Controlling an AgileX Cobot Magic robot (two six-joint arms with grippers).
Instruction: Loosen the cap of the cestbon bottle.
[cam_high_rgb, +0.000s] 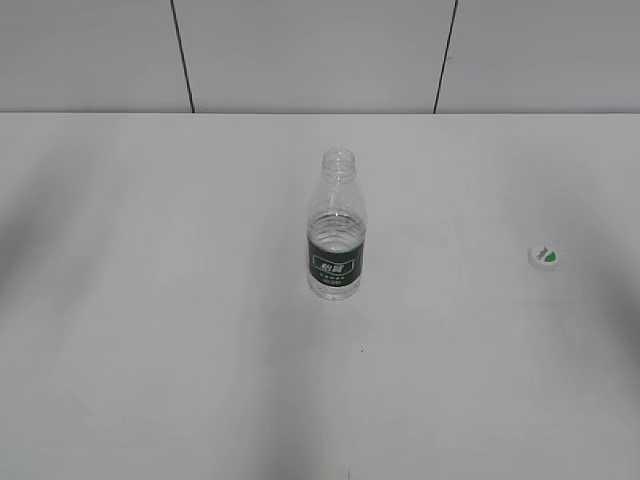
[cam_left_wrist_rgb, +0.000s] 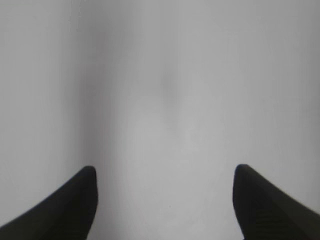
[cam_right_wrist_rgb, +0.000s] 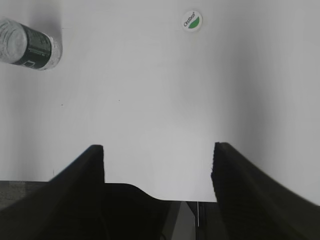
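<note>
White cap (cam_high_rgb: 544, 256) off bottle (cam_high_rgb: 336, 235)

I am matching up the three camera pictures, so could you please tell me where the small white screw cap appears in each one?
Exterior view: small round white plastic cap lies on the table at far right, apart from the bottle.
Left wrist view: not in it.
Right wrist view: top edge, right of centre.
Shared landmark: the clear plastic green-labelled bottle, top left in the right wrist view.
</note>
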